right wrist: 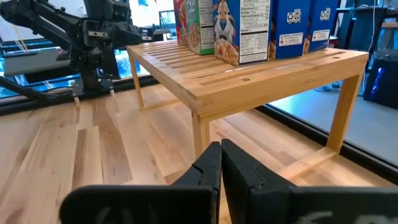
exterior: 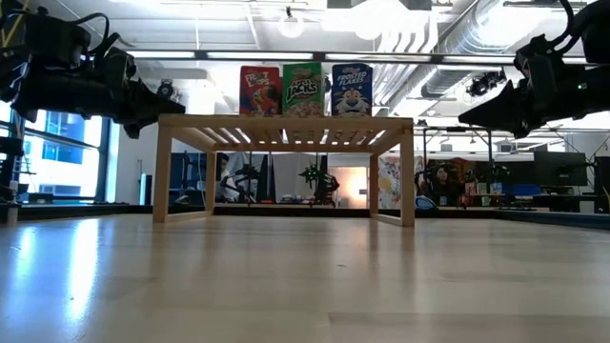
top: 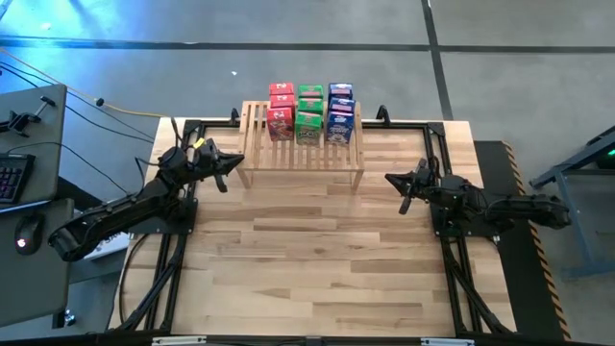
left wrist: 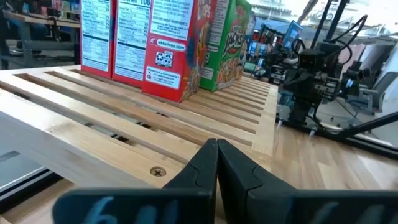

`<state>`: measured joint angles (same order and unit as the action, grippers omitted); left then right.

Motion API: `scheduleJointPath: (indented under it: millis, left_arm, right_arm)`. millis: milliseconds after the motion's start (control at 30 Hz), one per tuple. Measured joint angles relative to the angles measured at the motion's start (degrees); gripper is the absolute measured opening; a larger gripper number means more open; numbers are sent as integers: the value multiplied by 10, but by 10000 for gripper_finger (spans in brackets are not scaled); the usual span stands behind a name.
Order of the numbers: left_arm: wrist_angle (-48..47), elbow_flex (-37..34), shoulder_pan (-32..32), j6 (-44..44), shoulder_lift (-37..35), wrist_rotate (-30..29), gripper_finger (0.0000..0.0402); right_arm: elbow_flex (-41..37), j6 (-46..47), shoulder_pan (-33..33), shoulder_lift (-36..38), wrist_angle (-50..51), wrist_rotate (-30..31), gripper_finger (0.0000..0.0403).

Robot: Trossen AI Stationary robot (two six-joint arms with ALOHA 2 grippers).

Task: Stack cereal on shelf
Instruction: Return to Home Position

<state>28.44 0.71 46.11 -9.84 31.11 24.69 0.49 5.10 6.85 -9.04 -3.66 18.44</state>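
Observation:
The cereal boxes stand upright on the shelf's slatted top (top: 300,149) in three rows: red (top: 281,111), green (top: 308,112) and blue (top: 339,111). In the low view the front boxes show side by side (exterior: 302,90) on the shelf (exterior: 286,129). My left gripper (top: 223,179) is shut and empty beside the shelf's left end; its fingers (left wrist: 217,163) show shut in its wrist view. My right gripper (top: 404,202) is shut and empty to the right of the shelf's right end (right wrist: 219,163).
The shelf stands on its side legs at the table's far edge. The plank tabletop (top: 307,259) spreads toward the near edge. A keyboard and mouse (top: 24,231) lie on a side desk off the table's left.

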Motion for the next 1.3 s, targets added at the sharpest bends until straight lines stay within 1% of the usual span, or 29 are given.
scheduleJointPath:
  millis: [200, 1300]
  left_arm:
    - [47, -2, 0, -1, 1, -1, 3]
    - [43, 0, 0, -1, 0, 1, 3]
  right_arm:
    - [0, 0, 0, 0, 0, 0, 0]
    - [0, 0, 0, 0, 0, 0, 0]
